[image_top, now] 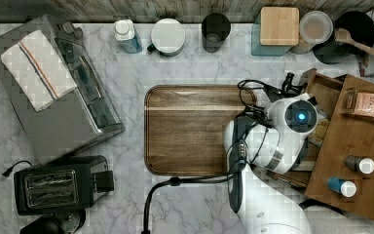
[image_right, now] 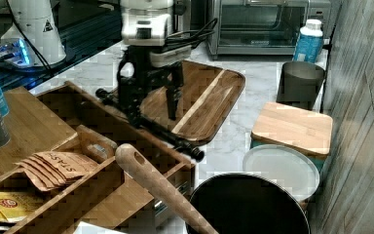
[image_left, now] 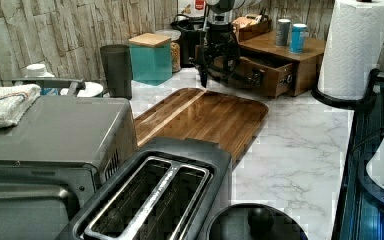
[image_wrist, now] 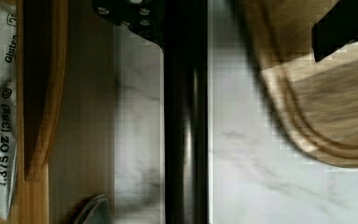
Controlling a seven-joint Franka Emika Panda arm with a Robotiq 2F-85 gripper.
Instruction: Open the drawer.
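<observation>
The wooden drawer [image_right: 68,95] of the small cabinet stands partly pulled out, with packets lying inside it. In the left view its front [image_left: 267,80] juts from the cabinet. Its long black bar handle [image_right: 177,140] runs across the front, and the same handle [image_wrist: 186,140] shows close up in the wrist view. My gripper [image_right: 152,113] hangs open straight over the handle, one finger on the drawer side and the other fingertip [image_wrist: 340,32] over the cutting board side. The bar lies between the fingers. In the top view my wrist [image_top: 299,117] covers the drawer's front edge.
A dark cutting board [image_top: 190,129] lies beside the drawer. Spice bottles [image_top: 360,165] stand on the cabinet top [image_top: 355,131]. A wooden spoon [image_right: 156,183] rests in a black pot [image_right: 246,204]. A toaster [image_top: 53,185], toaster oven [image_top: 53,97], jars and paper towel roll [image_left: 352,47] ring the counter.
</observation>
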